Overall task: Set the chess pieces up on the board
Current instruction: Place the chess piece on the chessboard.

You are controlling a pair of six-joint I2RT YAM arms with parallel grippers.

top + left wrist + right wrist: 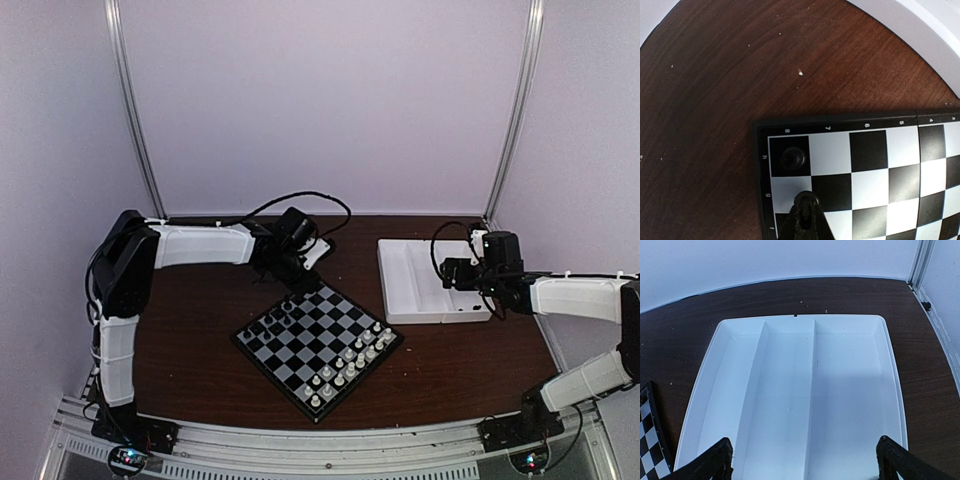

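Observation:
The board (318, 345) lies as a diamond in the middle of the table. Tiny black chess pieces (268, 325) stand along its upper left edge, and white chessmen (350, 365) along its lower right edge. My left gripper (288, 272) hovers over the board's far corner. In the left wrist view it (807, 220) is shut on a black chess piece (807, 200) above the squares next to the corner. Another black piece (793, 158) stands on the corner square of the board (875, 150). My right gripper (458, 275) is open and empty over the tray; its fingers (717, 462) stand wide apart.
A white compartment tray (395, 275) lies right of the board and shows nothing in it in the right wrist view (790, 390). A black cable (300, 200) loops behind the left arm. White walls stand close at the back and sides.

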